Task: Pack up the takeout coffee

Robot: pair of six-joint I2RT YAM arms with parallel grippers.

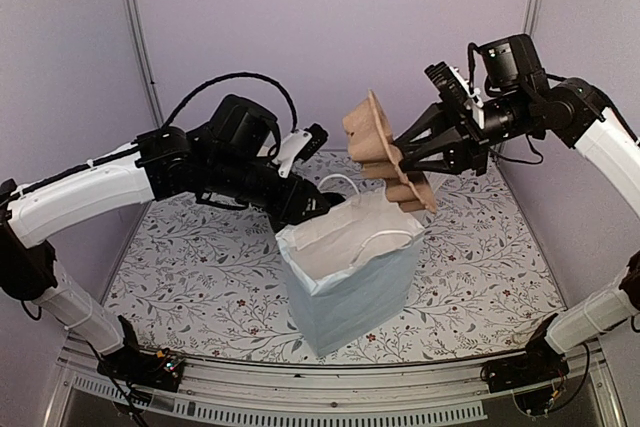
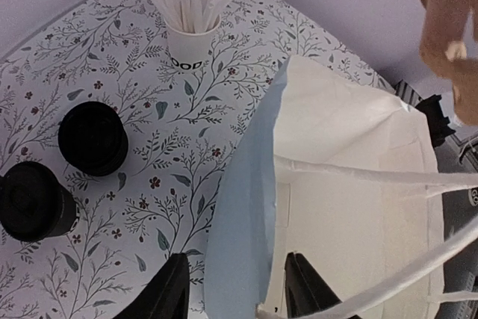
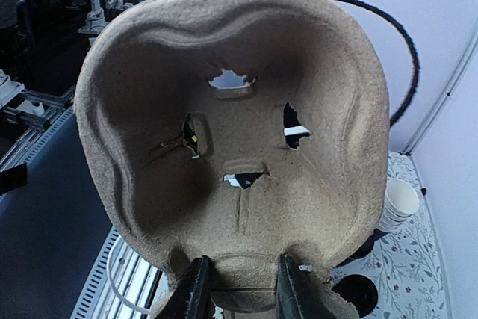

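A white-lined, pale blue paper bag [image 1: 350, 277] stands open in the middle of the table. My left gripper [image 1: 320, 202] is open and straddles the bag's [image 2: 351, 184] back wall at its rim [image 2: 237, 289], one finger outside and one inside. My right gripper [image 1: 400, 162] is shut on a brown pulp cup carrier [image 1: 375, 137], held tilted above the bag's mouth. The carrier [image 3: 239, 95] fills the right wrist view, with the gripper [image 3: 240, 282] pinching its middle ridge. Two black round-topped cup-like items [image 2: 93, 138] [image 2: 33, 201] stand behind the bag. I cannot tell which is the takeout coffee.
A white cup of paper-wrapped straws [image 2: 193, 42] stands at the back of the floral table mat. A nested stack of whitish-rimmed cups [image 3: 399, 203] and a black round item [image 3: 357, 293] show past the carrier. Purple walls close in the table.
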